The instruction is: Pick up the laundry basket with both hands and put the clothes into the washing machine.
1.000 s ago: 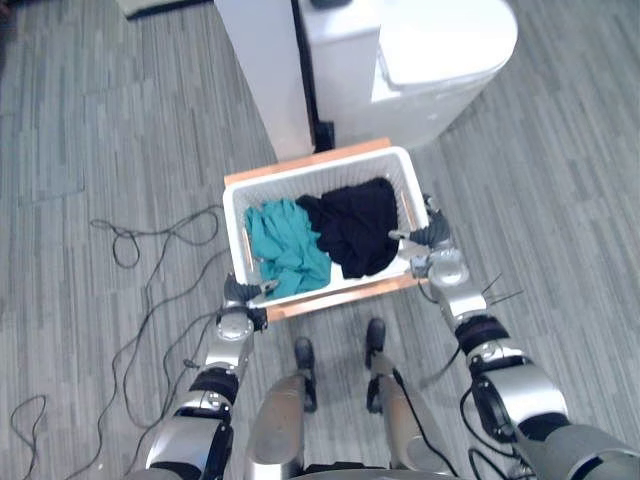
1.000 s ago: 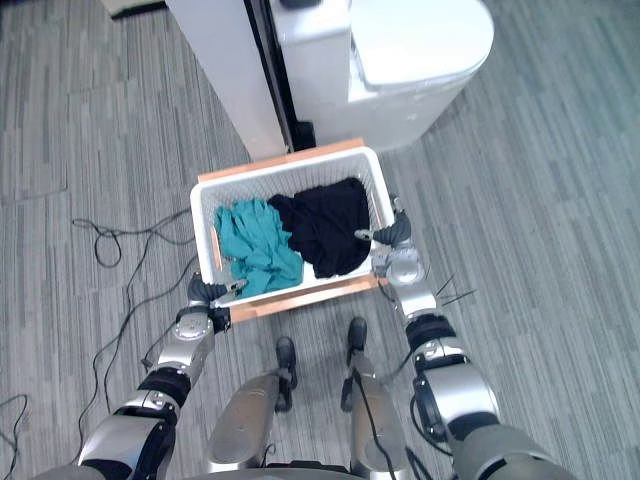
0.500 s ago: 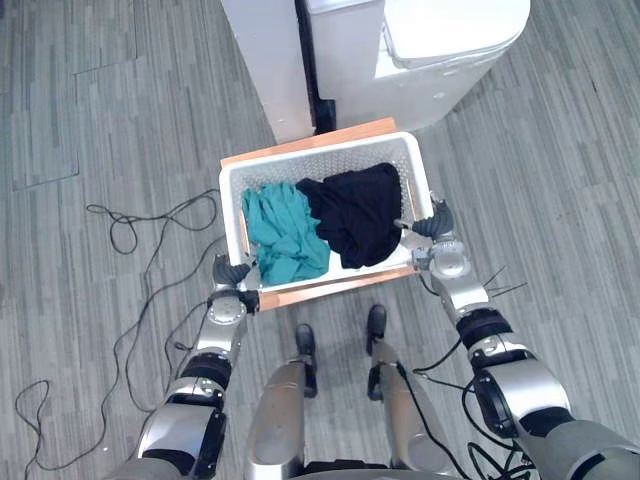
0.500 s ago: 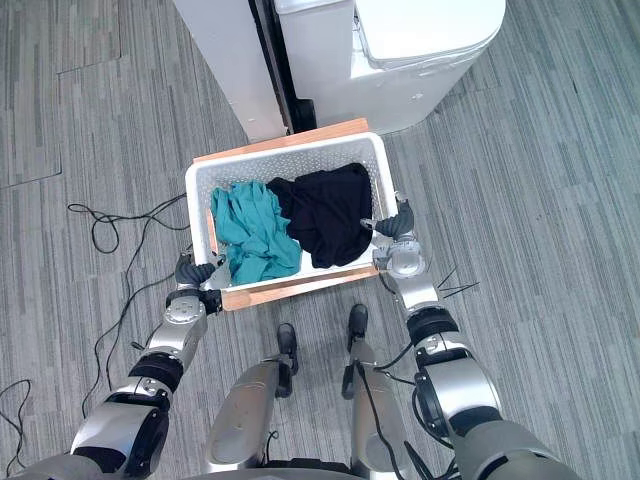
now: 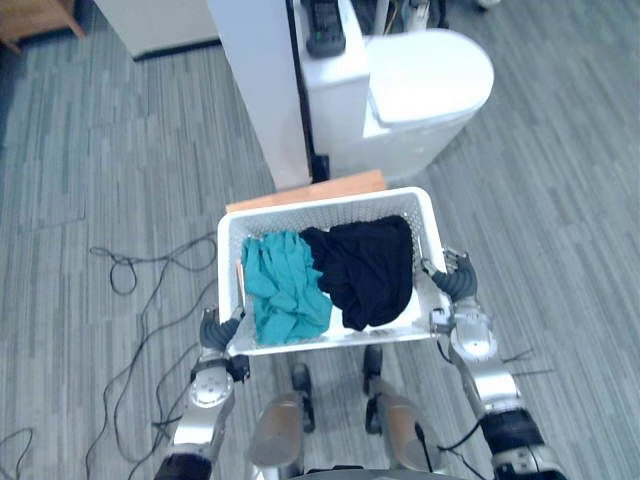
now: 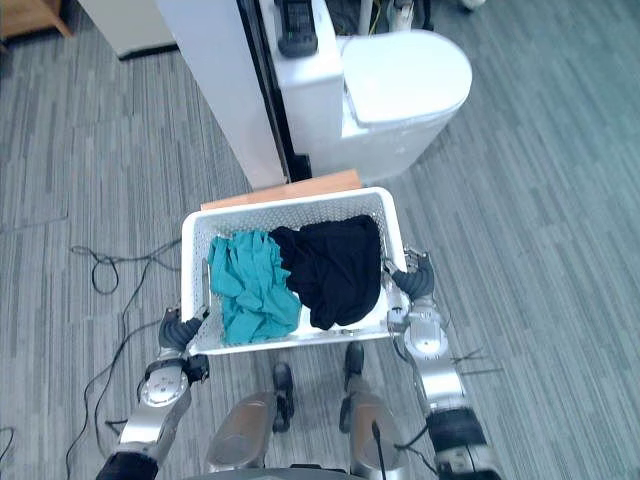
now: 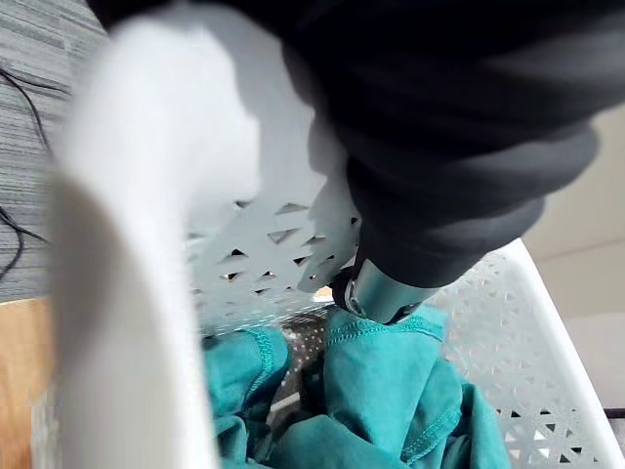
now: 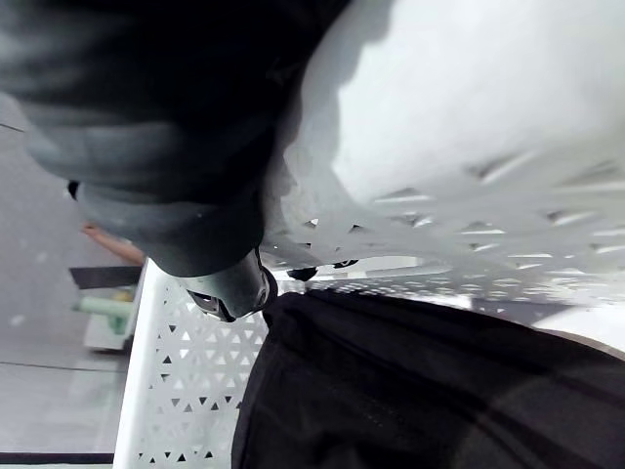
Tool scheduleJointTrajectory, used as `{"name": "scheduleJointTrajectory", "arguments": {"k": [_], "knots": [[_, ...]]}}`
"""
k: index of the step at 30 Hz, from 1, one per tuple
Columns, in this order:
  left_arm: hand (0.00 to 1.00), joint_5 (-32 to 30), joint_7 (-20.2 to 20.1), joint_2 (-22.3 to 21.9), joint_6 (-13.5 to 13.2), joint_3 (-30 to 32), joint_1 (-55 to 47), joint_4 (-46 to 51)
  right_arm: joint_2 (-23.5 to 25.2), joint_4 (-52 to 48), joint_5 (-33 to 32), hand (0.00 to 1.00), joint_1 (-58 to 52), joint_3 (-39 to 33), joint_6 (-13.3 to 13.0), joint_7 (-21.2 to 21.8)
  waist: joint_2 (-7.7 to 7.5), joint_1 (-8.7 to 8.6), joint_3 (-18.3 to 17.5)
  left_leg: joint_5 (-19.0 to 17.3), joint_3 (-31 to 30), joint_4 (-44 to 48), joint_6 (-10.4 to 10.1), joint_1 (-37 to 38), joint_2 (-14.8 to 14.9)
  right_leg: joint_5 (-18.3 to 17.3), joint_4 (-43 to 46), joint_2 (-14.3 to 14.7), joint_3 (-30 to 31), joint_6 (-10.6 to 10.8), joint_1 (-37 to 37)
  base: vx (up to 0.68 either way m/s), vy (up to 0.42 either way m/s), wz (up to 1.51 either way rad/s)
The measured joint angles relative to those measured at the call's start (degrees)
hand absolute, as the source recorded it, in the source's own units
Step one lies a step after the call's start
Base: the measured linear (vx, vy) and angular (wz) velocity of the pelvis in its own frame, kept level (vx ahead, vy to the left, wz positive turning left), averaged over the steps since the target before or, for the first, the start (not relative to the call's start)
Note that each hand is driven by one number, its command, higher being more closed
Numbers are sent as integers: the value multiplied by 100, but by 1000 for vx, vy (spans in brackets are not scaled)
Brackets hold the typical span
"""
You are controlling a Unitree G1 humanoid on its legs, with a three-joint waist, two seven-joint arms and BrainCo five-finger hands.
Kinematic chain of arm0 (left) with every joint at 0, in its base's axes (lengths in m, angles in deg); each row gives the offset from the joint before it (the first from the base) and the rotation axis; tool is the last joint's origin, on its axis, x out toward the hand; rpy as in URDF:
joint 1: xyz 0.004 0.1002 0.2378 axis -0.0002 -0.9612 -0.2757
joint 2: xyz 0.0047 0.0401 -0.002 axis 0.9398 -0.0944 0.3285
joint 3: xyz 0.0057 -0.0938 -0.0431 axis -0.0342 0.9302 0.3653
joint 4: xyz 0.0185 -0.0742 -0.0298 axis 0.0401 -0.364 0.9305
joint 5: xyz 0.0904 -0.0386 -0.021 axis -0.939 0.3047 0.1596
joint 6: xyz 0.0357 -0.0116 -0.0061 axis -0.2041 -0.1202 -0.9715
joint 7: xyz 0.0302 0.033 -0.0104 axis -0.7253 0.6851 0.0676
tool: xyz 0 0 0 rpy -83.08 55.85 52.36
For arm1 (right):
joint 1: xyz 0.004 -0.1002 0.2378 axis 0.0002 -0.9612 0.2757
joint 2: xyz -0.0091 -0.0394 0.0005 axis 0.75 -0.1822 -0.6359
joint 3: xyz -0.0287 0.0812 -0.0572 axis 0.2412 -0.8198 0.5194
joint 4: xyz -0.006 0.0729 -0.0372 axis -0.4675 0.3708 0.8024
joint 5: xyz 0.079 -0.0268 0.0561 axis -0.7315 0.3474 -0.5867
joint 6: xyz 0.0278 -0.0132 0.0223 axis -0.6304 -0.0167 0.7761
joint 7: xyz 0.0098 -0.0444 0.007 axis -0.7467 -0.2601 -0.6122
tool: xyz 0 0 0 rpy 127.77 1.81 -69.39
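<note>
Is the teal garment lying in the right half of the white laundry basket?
No, the teal garment lies in the left half of the basket; the black garment takes the right.

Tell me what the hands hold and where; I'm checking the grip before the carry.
Both hold the basket: the left hand grips its left rim, the right hand its right rim.

One white laundry basket [image 5: 320, 215], two garments in it (a teal garment [image 5: 285, 290], a black garment [image 5: 365, 270]), one white toilet, one wooden board [image 5: 330, 190].
</note>
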Motion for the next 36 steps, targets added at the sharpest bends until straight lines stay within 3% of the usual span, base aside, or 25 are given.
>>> {"name": "scheduleJointTrajectory", "arguments": {"k": [3,8,9,10,11,12,13,15,17,18,19,20,21,22,23,24,26,28,30,31,32,33,34,36], "knots": [[100,-1,-12,5,-28,-3,-5,92,-53,-307,-1,100,-165,-1,-40,13,83,-31,-126,-242,-115,36,10,68,-2,212,-273,85,337,61,53,-35,60,-59],[100,-13,-25,16,-26,-40,-115,289,-80,-658,-28,100,-451,-13,-61,13,24,-85,-182,-717,837,741,105,-200,161,595,-396,292,1372,175,-356,-97,65,-117],[100,-16,-26,34,-16,-41,-111,290,-74,-646,-54,100,-441,-14,-58,13,-8,-169,-196,-814,1168,926,147,-287,259,470,-479,302,1335,52,-459,-148,31,-153],[100,-24,-26,29,12,-40,-110,289,-65,-610,-72,100,-434,-14,-35,13,9,-200,-190,-786,1457,869,208,-227,424,88,-367,278,689,-440,-598,-147,14,-160],[100,-47,-26,48,12,-40,-114,291,-41,-563,-79,100,-431,-16,-35,13,-3,-202,-198,-776,1690,785,218,-136,550,-84,-128,213,153,-660,-734,-115,-5,-178],[100,-64,-26,63,34,-40,-159,291,22,-437,-78,100,-423,-19,-36,13,-93,-170,-227,-773,2192,659,214,124,646,-318,634,-101,-1086,-757,-979,-65,-6,-187],[100,-66,-26,64,42,-40,-271,291,62,-264,-77,100,-426,-9,-35,29,-221,-166,-298,-798,2642,572,177,459,612,-627,1221,-464,-2120,-1004,-1006,-14,11,-180],[100,-71,-26,61,45,-37,-336,293,70,-165,-77,100,-422,3,-37,98,-301,-155,-358,-873,2991,521,68,819,574,-484,1264,-581,-2712,-1115,-776,40,-25,-167],[100,-72,-24,83,44,-37,-306,297,61,-153,-76,100,-376,8,-39,109,-329,-165,-431,-917,3330,213,41,1014,602,-709,1013,-391,-2836,-793,-742,6,-100,-155],[100,-77,-22,36,46,-33,-327,309,22,-102,-73,100,-299,10,-39,116,-232,-109,-497,-960,3572,153,37,1022,802,-915,1195,-306,-2797,-727,-840,16,-143,-135],[100,-129,-24,-42,46,-46,-341,336,-116,-10,-80,100,-208,14,-43,119,-159,-201,-501,-1172,3796,555,-78,1029,1048,-1338,2599,-399,-2451,-1002,-1112,109,-153,-117],[100,-146,-25,-97,50,-56,-421,402,-166,59,-80,100,-217,23,-41,119,-222,-299,-525,-1370,3825,1163,-88,1026,1153,-1839,3035,-504,-2156,-557,-948,181,-200,-97],[100,-151,-21,-205,73,-52,-440,394,-226,186,-82,100,-130,38,-38,119,-121,-309,-449,-1546,3625,1945,71,939,1505,-2082,3057,-215,-1858,-455,-847,223,-170,-126],[100,-156,-21,-256,157,-72,-549,389,-341,263,-84,100,-112,118,23,138,28,-181,-471,-1514,2925,3210,371,518,1899,-2014,2858,168,-1555,-582,-640,238,-146,-189],[100,-153,-21,-259,169,-137,-672,389,-433,264,-88,100,-138,177,23,154,70,-52,-465,-1519,1904,3894,313,117,1680,-1989,2645,445,-1176,-563,-409,226,-66,-170],[100,-153,-21,-257,169,-146,-691,388,-435,263,-87,100,-140,177,23,157,71,-28,-465,-1518,1737,3949,309,60,1609,-1982,2599,477,-1109,-567,-366,270,13,-139],[100,-152,-21,-260,169,-233,-736,379,-525,229,-121,100,-249,175,23,170,43,-1,-469,-1517,588,3665,292,-585,733,-1929,2113,553,-710,-731,117,330,89,-87],[100,-158,-21,-260,169,-245,-753,376,-548,209,-126,100,-248,175,23,181,47,43,-470,-1474,286,2954,222,-826,293,-1907,1834,550,-492,-748,333,242,111,-64],[100,-168,-21,-259,169,-245,-751,376,-558,184,-125,100,-248,175,22,188,45,172,-481,-1287,-76,2006,-35,-1040,-42,-1882,1572,524,-240,-708,514,293,160,-75],[100,-192,-22,-256,169,-244,-749,376,-555,186,-123,100,-249,174,24,188,62,277,-503,-881,-239,1351,-168,-1166,-169,-1871,1387,518,-62,-631,649,341,188,-68],[100,-199,-22,-254,176,-244,-752,376,-546,186,-123,100,-254,174,26,188,51,314,-516,-571,-225,1209,-125,-1146,-199,-1870,1317,505,17,-558,710,378,199,-71],[100,-216,-22,-241,181,-239,-763,377,-510,189,-122,100,-262,174,27,188,10,330,-583,-118,-112,983,358,-962,-269,-1854,1248,439,147,-314,795,464,213,-47],[100,-234,-22,-237,186,-213,-719,378,-481,185,-117,100,-257,157,24,188,-52,309,-637,-35,67,1043,735,-952,-329,-1833,1277,312,171,-147,778,470,212,-35],[100,-255,-23,-241,223,-213,-724,378,-470,188,-103,100,-297,144,25,189,-87,322,-662,-58,283,1274,767,-886,-387,-1869,1533,160,175,-70,800,497,227,-43]]}}
